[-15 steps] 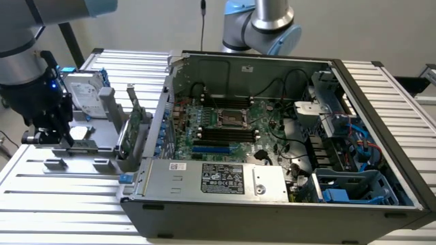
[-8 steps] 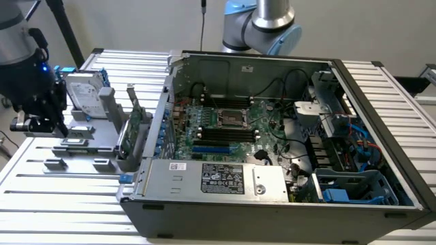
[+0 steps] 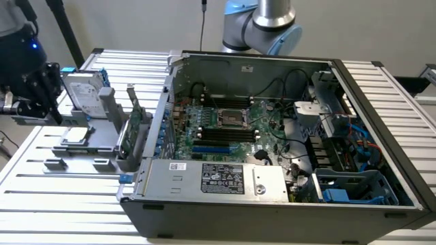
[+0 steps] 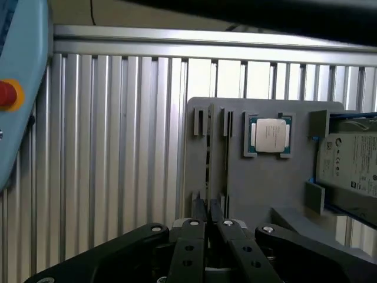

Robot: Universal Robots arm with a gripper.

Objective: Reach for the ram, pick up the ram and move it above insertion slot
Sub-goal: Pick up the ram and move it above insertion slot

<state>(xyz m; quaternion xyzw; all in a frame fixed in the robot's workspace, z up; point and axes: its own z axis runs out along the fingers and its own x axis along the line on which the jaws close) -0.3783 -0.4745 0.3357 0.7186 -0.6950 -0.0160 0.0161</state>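
Gripper (image 3: 53,113) hangs at the exterior view's left, off the open computer case (image 3: 272,143), above the left edge of the grey parts holder (image 3: 102,127) on the slatted aluminium surface (image 3: 61,204). It holds the ram.

In the wrist view you see the gripper (image 4: 207,207) drawn narrow: the two fingers (image 4: 199,212) run side by side with a mere sliver between them and the thin ram held there.

The ram: it is in the gripper, lifted off the holder. The wrist view shows a thin dark strip (image 4: 226,154) edge-on, just past the fingertips; it is the ram.

Holder contents, exterior view: hard drive (image 3: 85,94) upright at the far left, just beside the gripper; CPU (image 3: 75,134) lying flat in its pocket nearer you; a green card with a metal bracket (image 3: 135,120) upright on the holder's right, next to the case wall.

Inside the case, the motherboard (image 3: 225,127) lies exposed, with dark memory slots (image 3: 228,135) near its middle, well apart from the gripper.
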